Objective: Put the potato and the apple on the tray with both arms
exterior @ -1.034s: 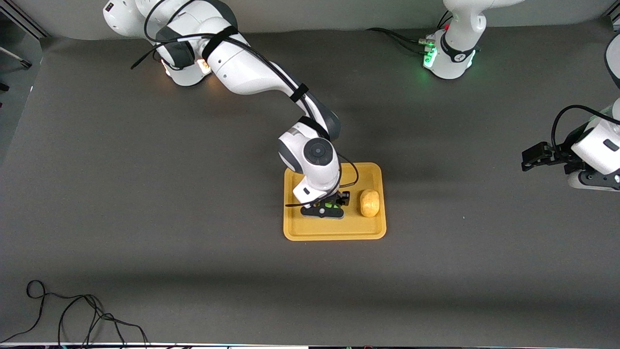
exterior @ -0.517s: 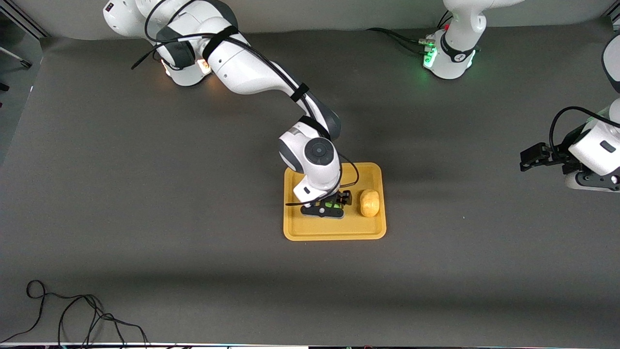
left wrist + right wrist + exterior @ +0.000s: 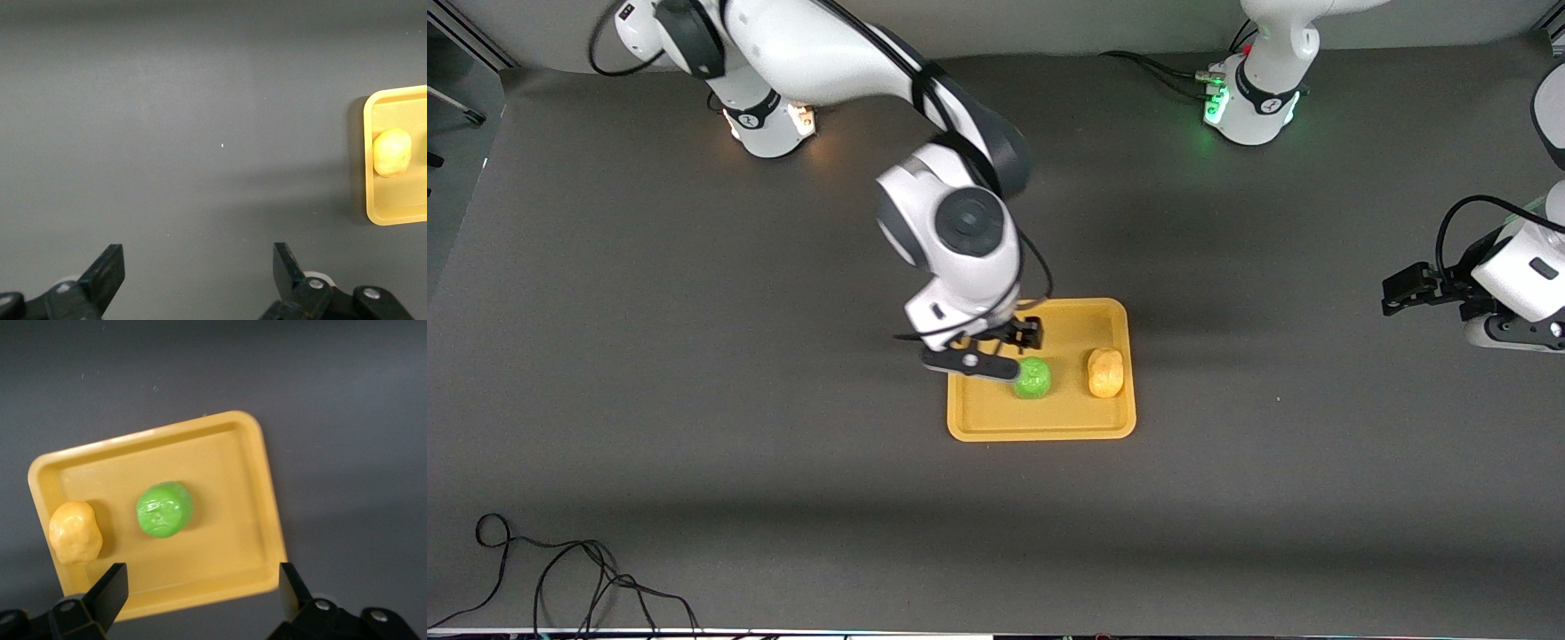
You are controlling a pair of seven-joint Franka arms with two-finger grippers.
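The green apple (image 3: pixel 1032 378) and the yellow-orange potato (image 3: pixel 1105 372) lie side by side on the yellow tray (image 3: pixel 1040 423), apart from each other. My right gripper (image 3: pixel 996 348) is open and empty, up in the air over the tray's edge at the right arm's end. In the right wrist view the apple (image 3: pixel 165 509) and potato (image 3: pixel 75 531) rest on the tray (image 3: pixel 220 463) below the open gripper (image 3: pixel 200 590). My left gripper (image 3: pixel 1400 293) waits open and empty over bare table at the left arm's end. The left wrist view shows the gripper (image 3: pixel 198 268), the potato (image 3: pixel 391 152) and part of the tray (image 3: pixel 395 203).
The dark table mat (image 3: pixel 694 356) surrounds the tray. A black cable (image 3: pixel 560 578) lies looped near the front edge at the right arm's end. The arm bases (image 3: pixel 1254 98) (image 3: pixel 769 124) stand along the edge farthest from the front camera.
My right gripper has let go of the apple and risen, shifting toward the right arm's end. The apple now lies uncovered on the tray. The left arm has hardly moved.
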